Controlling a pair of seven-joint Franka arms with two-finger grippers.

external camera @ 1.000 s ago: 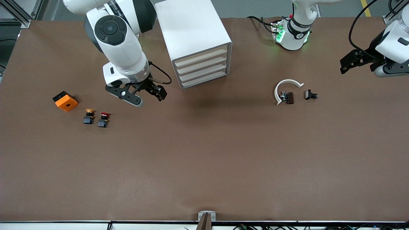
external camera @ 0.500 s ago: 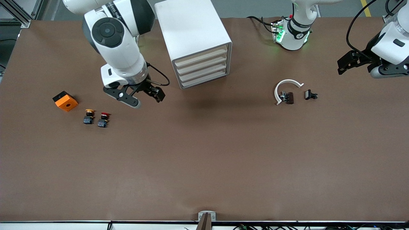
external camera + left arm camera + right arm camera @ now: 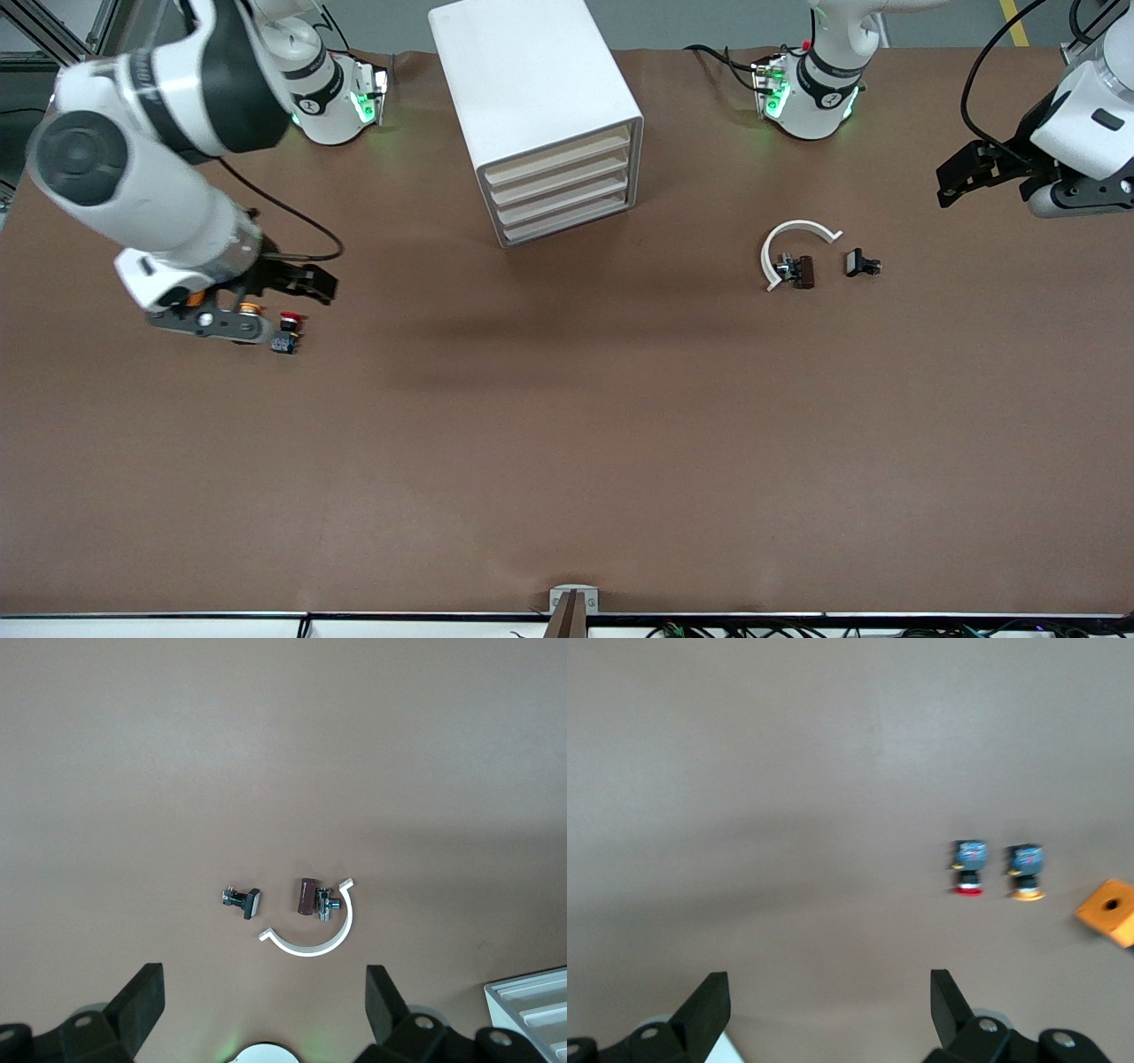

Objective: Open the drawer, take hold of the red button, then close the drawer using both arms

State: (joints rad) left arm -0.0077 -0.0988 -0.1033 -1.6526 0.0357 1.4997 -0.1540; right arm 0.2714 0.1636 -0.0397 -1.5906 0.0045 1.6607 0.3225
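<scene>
Right gripper (image 3: 257, 306) has swung from near the cabinet (image 3: 536, 115) to over the buttons, jaws spread, empty. Red button (image 3: 287, 330) lies on bench at cabinet's 8 o'clock, yellow button (image 3: 1027, 870) beside it. Drawer (image 3: 561, 174) is shut. Left gripper (image 3: 970, 177) waits, jaws spread. Risk: grabbing wrong button, since they sit close.

orange cube (image 3: 1109, 912) hidden in front view

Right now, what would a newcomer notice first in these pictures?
The white cabinet with four shut drawers stands between the arm bases. The right gripper, open, hangs over the buttons near the red button at the right arm's end. The left gripper, open, waits at the left arm's end.
</scene>
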